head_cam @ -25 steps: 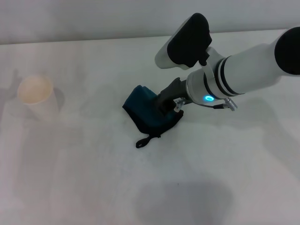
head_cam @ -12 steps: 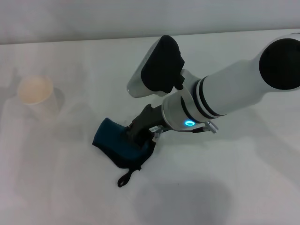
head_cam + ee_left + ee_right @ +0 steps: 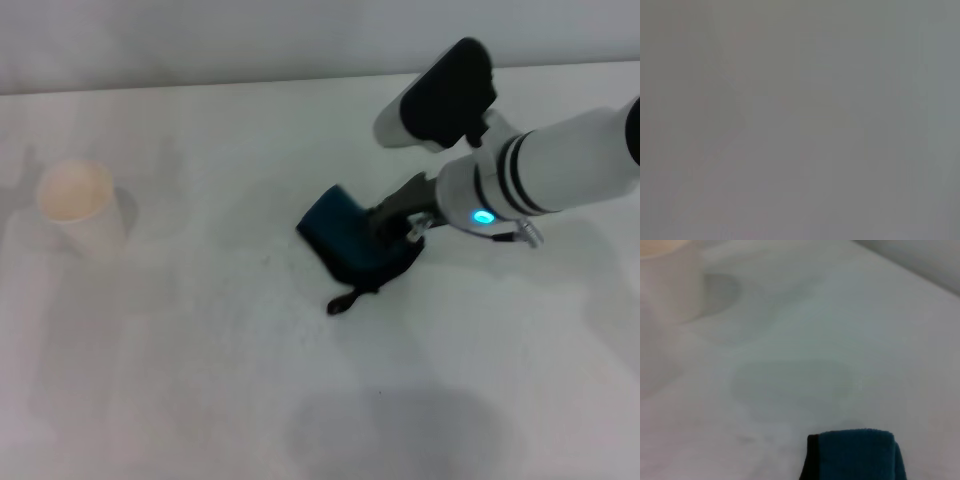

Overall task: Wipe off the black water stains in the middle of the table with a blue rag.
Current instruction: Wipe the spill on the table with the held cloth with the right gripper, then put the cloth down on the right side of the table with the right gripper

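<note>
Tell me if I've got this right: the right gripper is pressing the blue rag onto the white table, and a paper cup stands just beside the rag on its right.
Not quite. The right gripper does press the blue rag onto the white table, but the paper cup stands far off toward the robot's left, well apart from the rag. The head view shows this.

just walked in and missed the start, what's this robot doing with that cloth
The right end effector is pressing a dark teal-blue folded rag with black edging flat onto the wide white matte tabletop, near its middle, in what looks like a wiping pass. No black blob of stain shows on the bare surface; only faint grey smudging remains in front of the rag. A white paper cup stands apart on the robot's left. The left arm is out of sight, and its wrist camera shows nothing recognisable.
</note>
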Available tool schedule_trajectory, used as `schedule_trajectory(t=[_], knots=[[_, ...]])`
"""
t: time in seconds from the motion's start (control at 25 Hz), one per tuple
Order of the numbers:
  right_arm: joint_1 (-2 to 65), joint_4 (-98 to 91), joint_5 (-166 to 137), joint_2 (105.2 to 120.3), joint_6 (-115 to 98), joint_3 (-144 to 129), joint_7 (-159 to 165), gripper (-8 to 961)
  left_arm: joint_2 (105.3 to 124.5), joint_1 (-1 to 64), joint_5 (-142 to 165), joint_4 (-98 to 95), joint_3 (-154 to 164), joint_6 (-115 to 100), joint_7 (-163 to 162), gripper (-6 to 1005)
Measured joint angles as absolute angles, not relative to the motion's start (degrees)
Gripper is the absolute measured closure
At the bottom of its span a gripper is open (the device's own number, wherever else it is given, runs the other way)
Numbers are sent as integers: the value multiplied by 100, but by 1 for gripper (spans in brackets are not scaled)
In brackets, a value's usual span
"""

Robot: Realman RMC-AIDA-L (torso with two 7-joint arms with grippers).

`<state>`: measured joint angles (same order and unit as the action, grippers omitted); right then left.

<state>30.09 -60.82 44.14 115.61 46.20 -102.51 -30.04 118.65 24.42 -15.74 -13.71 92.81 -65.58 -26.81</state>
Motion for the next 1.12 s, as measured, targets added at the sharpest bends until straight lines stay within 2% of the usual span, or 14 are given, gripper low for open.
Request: schedule_trajectory(t=[0.44,0.76,1.12], knots=[[2941,-6279,3308,11550,4545,-9745,-2220,874,11872,2410,-1574,-1371,9281,-6566,-2681,123],[2540,-6789,3221,11528,5317,-8772,-1753,869,11866,2412,-1588,-1371,9281,-6566,-2681,123],[2326,-6879,3249,11521,5268,-8571,-1471,864,11857,2478,-1620,-1371,9281,-6565,-2681,123]])
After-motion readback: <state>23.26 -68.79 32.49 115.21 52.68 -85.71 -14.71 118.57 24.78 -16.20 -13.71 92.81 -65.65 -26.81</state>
